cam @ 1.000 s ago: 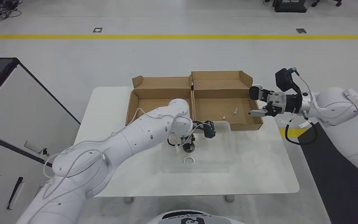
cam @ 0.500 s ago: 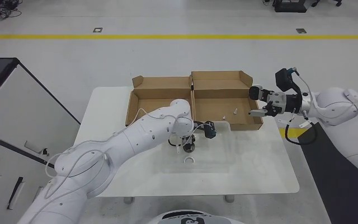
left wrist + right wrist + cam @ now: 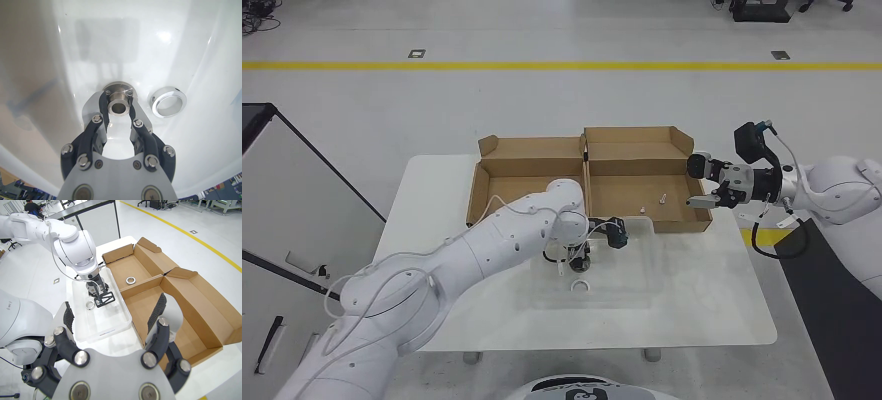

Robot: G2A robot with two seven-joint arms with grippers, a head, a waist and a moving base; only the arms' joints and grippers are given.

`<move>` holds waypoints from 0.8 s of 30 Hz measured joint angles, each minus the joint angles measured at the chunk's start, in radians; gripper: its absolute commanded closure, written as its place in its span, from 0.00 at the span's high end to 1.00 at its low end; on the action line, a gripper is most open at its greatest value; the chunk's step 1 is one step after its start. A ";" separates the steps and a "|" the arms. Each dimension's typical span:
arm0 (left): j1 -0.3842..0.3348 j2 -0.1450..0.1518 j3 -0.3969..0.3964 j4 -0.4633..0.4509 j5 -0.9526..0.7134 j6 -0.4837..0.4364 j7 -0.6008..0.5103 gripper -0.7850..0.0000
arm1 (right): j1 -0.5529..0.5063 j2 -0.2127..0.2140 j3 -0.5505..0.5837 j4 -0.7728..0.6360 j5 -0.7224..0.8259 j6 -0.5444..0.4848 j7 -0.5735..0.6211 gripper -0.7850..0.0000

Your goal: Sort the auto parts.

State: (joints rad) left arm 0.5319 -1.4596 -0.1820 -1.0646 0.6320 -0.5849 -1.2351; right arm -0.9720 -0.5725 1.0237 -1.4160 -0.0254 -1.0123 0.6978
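Barely anything has moved in the past second, with both arms in almost the same poses over the white table (image 3: 432, 230). Two open cardboard boxes stand side by side at the far edge. The left box (image 3: 124, 264) holds one silver ring (image 3: 130, 280) near the shared wall. In front of the boxes sits one clear plastic tray (image 3: 121, 321), where the left gripper (image 3: 117, 99) reaches down to the floor, its fingers (image 3: 103, 106) pinching the neck of one flanged metal bushing (image 3: 116, 108). A second ring, a silver collar (image 3: 168, 104), lies flat just beside the bushing, apart from it. The right box (image 3: 642, 150) contains two small parts (image 3: 663, 197), too small to identify. At that box's right end hovers the right gripper (image 3: 115, 302), its fingers spread wide with nothing between them.
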 measured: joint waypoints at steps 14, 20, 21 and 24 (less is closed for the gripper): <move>-0.027 0.001 -0.005 -0.044 0.013 0.036 -0.037 0.00 | 0.000 0.000 0.000 0.000 0.000 0.000 0.000 1.00; -0.066 0.039 -0.022 -0.152 -0.051 0.074 -0.075 0.00 | 0.000 0.000 0.000 0.000 0.000 0.000 0.000 1.00; -0.073 0.047 -0.025 -0.172 -0.061 0.081 -0.081 0.00 | 0.000 0.000 0.000 0.000 0.000 0.000 0.000 1.00; -0.094 0.078 -0.039 -0.242 -0.094 0.101 -0.101 0.00 | 0.000 0.000 0.000 0.000 0.000 0.000 0.000 1.00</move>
State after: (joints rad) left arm 0.4384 -1.3821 -0.2214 -1.3063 0.5380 -0.4842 -1.3362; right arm -0.9720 -0.5725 1.0237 -1.4160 -0.0254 -1.0123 0.6978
